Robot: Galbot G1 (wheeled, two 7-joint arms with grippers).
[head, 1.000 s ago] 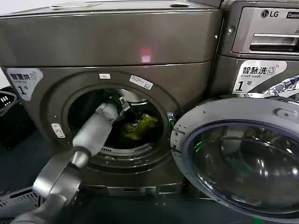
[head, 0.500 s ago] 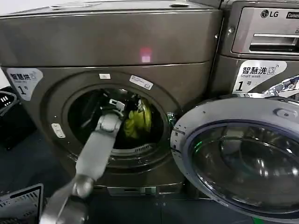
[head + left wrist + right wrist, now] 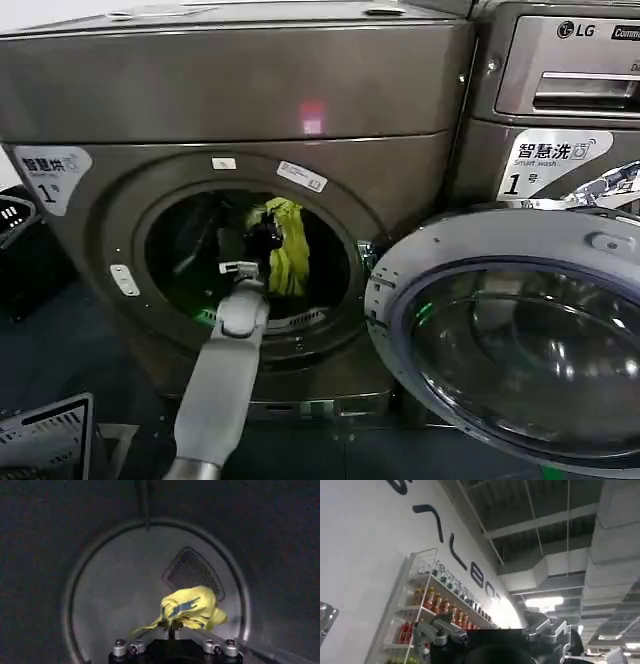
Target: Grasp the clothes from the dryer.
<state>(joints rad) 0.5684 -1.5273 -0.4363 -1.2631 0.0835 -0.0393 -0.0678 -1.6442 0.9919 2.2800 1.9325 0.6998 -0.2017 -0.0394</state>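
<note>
The dryer (image 3: pixel 240 90) is the big bronze-grey machine with a white "1" sticker, and its round porthole stands open. My left arm reaches in through the porthole. Inside the drum, my left gripper (image 3: pixel 262 236) is shut on the yellow-green piece of the clothes (image 3: pixel 287 250), which hangs from it in a long fold clear of the drum floor. In the left wrist view the jaws (image 3: pixel 170 625) are pinched together on a corner of that garment (image 3: pixel 192 607), with the drum's back wall behind. My right gripper (image 3: pixel 495 630) is open, points up at the ceiling and holds nothing.
The dryer's round glass door (image 3: pixel 510 330) is swung open to the right and stands in front of the LG-badged machine (image 3: pixel 560 90). A dark basket (image 3: pixel 45 435) sits on the floor at lower left. A perforated vent (image 3: pixel 192 570) marks the drum's back wall.
My left gripper has moved lower in the porthole, holding the yellow-green garment. The forearm has swung right towards the middle of the opening.
</note>
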